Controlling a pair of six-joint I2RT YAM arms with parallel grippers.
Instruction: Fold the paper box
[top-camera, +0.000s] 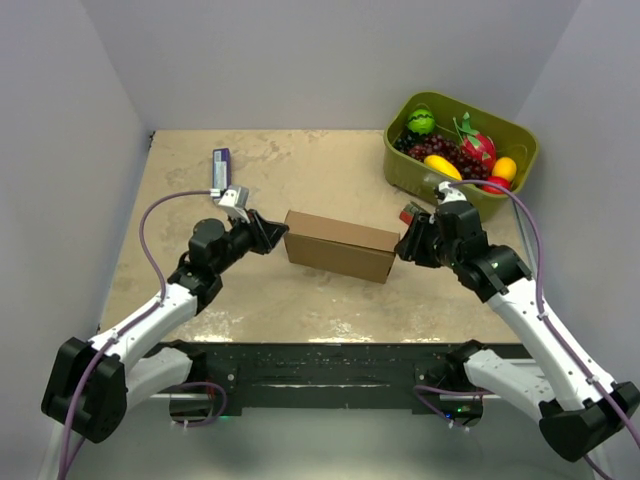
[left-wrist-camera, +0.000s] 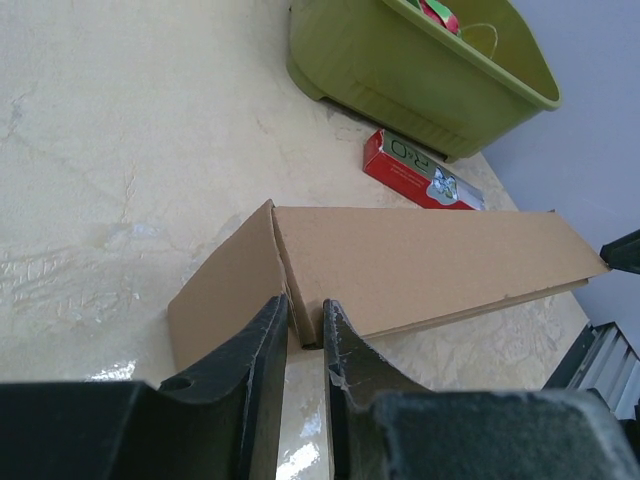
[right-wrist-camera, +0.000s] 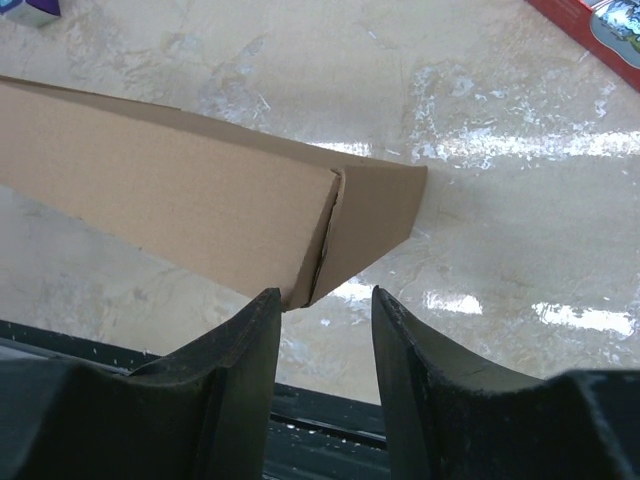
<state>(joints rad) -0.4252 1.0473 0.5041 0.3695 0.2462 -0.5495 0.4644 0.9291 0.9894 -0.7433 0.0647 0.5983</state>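
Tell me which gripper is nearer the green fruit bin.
Right. The right gripper is at the right end of the paper box, close in front of the green fruit bin. The left gripper is at the left end, the box's length farther away.

Beige marble-patterned tabletop (top-camera: 330, 300), glossy — white glare patches lie just ahead of the right gripper (right-wrist-camera: 322, 293). Plain pale grey walls (top-camera: 300, 60) enclose its far edge and both sides — one well outward of the left gripper (top-camera: 277, 232).

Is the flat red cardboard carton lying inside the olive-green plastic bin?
No, the flat red cardboard carton lies on the tabletop just outside the olive-green plastic bin, beside its wall.
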